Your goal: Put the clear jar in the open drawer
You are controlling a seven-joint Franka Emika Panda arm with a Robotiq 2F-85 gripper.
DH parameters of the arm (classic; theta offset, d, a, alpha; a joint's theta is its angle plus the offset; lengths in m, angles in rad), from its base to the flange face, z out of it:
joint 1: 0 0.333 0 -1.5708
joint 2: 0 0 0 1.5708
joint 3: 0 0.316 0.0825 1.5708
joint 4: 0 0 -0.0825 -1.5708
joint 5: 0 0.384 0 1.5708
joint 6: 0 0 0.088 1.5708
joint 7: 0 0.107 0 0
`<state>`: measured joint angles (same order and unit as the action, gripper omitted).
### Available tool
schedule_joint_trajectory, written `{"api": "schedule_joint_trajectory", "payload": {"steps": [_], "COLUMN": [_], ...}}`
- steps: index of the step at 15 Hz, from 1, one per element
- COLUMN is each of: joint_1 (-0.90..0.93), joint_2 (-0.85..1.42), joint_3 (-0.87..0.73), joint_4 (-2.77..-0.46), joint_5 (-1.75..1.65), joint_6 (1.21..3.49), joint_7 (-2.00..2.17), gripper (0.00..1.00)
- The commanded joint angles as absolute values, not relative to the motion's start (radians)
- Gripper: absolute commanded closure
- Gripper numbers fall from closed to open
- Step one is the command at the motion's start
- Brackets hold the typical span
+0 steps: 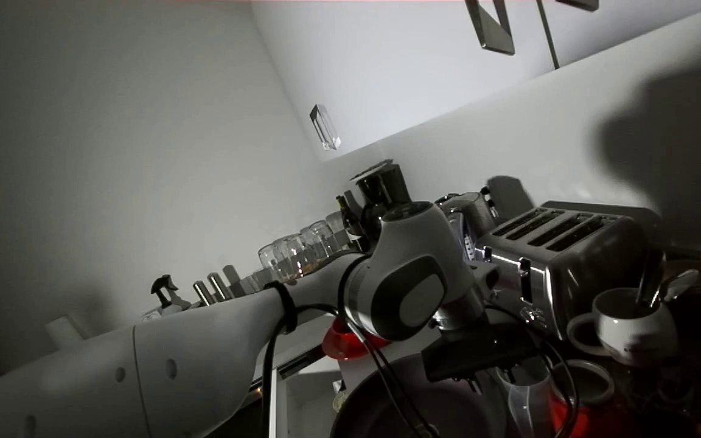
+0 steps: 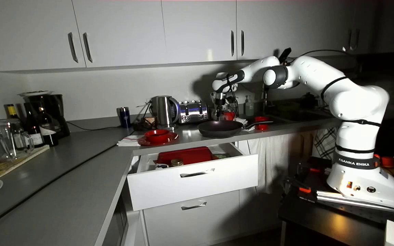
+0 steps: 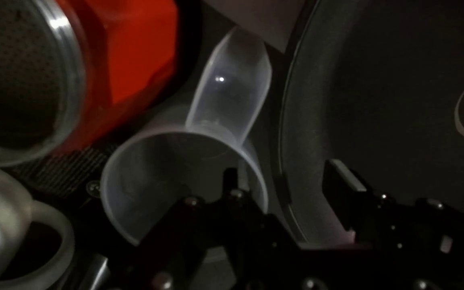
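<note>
The clear jar point(image 3: 135, 189) is a see-through cup with a round pale rim and a clear tab-like handle or spout. It stands between the red pot and the dark pan, and shows in an exterior view point(image 1: 528, 395); in an exterior view from farther off I cannot make it out. My gripper point(image 3: 288, 181) is open above the counter, also seen in both exterior views point(image 1: 491, 380) point(image 2: 218, 114). One finger overlaps the jar's opening; I cannot tell if it is inside or above. The other finger is over the pan. The open drawer point(image 2: 197, 184) is pulled out below the counter point(image 1: 305, 395).
The dark pan point(image 2: 219, 130) stands on the counter above the drawer. The red pot point(image 3: 139, 52) and white mug point(image 1: 633, 334) crowd the jar. A red bowl point(image 2: 157, 136) sits on a red plate. A red tray point(image 2: 186, 155) and small lidded jar point(image 2: 176, 162) lie in the drawer.
</note>
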<state>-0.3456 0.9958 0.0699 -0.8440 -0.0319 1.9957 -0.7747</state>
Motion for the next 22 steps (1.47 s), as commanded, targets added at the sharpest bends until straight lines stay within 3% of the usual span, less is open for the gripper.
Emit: {"api": "schedule_joint_trajectory", "payload": {"steps": [1, 3, 6, 11, 22], "joint_1": [-0.355, -0.356, -0.358, -0.362, -0.397], "joint_2": [1.023, 1.024, 1.025, 1.022, 0.962], "joint_3": [0.085, 0.086, 0.087, 0.093, 0.13], "joint_4": [-0.786, -0.782, -0.774, -0.773, -0.769], "joint_5": [-0.018, -0.018, -0.017, -0.015, -0.005], "joint_6": [1.968, 1.967, 1.967, 1.973, 2.13], "joint_7": [-0.803, -0.803, -0.804, -0.802, -0.806], "gripper": [0.8, 0.92, 0.97, 0.9, 0.92]}}
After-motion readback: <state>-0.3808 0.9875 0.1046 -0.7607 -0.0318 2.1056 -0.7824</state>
